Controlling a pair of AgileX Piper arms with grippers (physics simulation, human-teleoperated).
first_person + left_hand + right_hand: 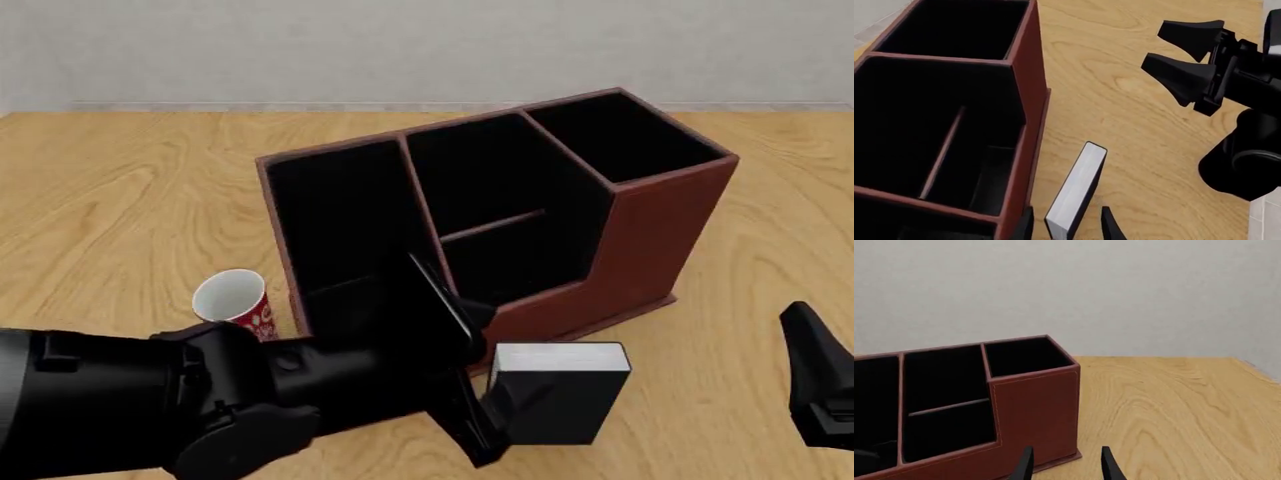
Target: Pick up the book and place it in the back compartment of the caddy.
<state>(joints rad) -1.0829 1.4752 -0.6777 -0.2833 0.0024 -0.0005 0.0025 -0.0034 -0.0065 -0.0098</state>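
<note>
Right now the left gripper [1067, 220] has its two black fingers [1109, 225] spread on either side of the small thick black-covered hardback book [1077, 190], whose white page block runs between them; whether the pads already touch the covers cannot be told, so the grasp looks about to be made rather than finished. Seen from the front, the book [561, 392] stands upright on the light wooden surface [120, 210], just beside the front wall of the large dark reddish-brown caddy [661, 235] and not yet lifted. The step in hand is therefore the pick-up. Next, by my judgement, the fingers need to press onto the covers, raise the book above the stepped walls and carry it to the small black-lined back compartment [467, 175] behind the low divider. The tall walls around that cell and the bulky left arm, which hides part of the caddy in the front view, are what stand in the way; the book must go in upright and aligned, since the cell looks only a little wider than it. A red-and-white paper cup [234, 300] sits near the caddy's left end, clear of that route. The right gripper [1066, 465] hangs off to the right with its fingers apart and nothing between them.
</note>
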